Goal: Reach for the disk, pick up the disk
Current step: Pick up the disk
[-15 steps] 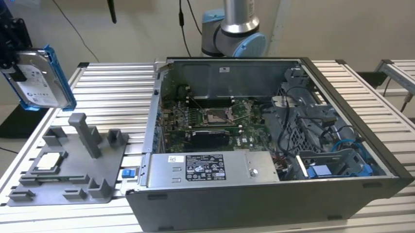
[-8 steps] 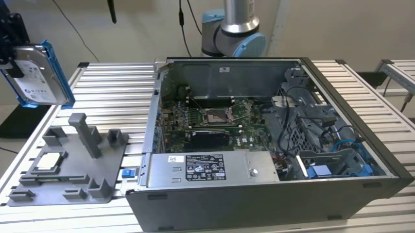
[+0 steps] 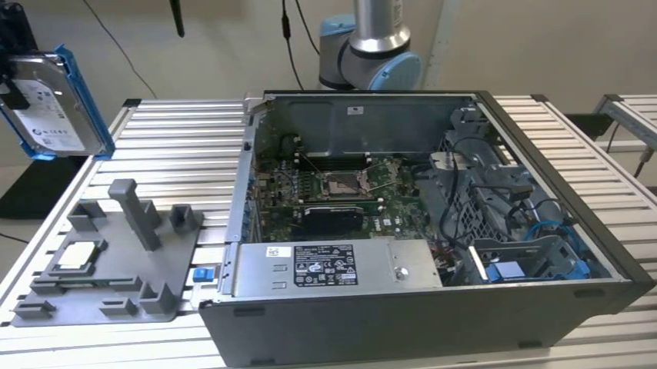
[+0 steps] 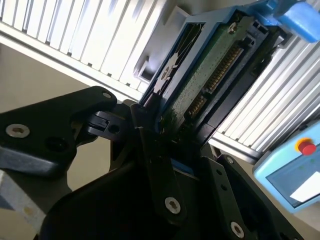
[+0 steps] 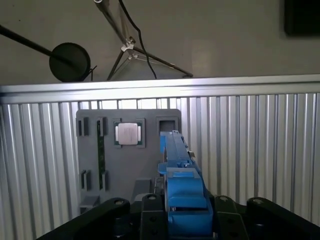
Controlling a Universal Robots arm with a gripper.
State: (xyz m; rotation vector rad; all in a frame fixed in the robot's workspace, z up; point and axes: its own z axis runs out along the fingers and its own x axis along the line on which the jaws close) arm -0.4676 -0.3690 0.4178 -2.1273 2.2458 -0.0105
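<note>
The disk (image 3: 54,104), a silver-grey drive with a white label in a bright blue caddy, hangs upright in the air above the table's far corner at the exterior view's left. My gripper (image 3: 18,86) is shut on it, one black finger lying across the label side. The second wrist view shows the disk's green circuit board (image 4: 212,75) clamped between my black fingers (image 4: 150,130), with the gripper (image 4: 170,137) closed around its lower end. In the first wrist view the disk (image 5: 176,160) is edge-on, rising out of the gripper (image 5: 182,217).
A grey fixture plate (image 3: 113,265) with upright posts lies on the slatted table below, carrying a small square silver chip (image 3: 77,257); both plate (image 5: 90,150) and chip (image 5: 128,133) appear in the first wrist view. An open computer case (image 3: 411,231) stands at the exterior view's right, the arm's base (image 3: 370,46) behind it.
</note>
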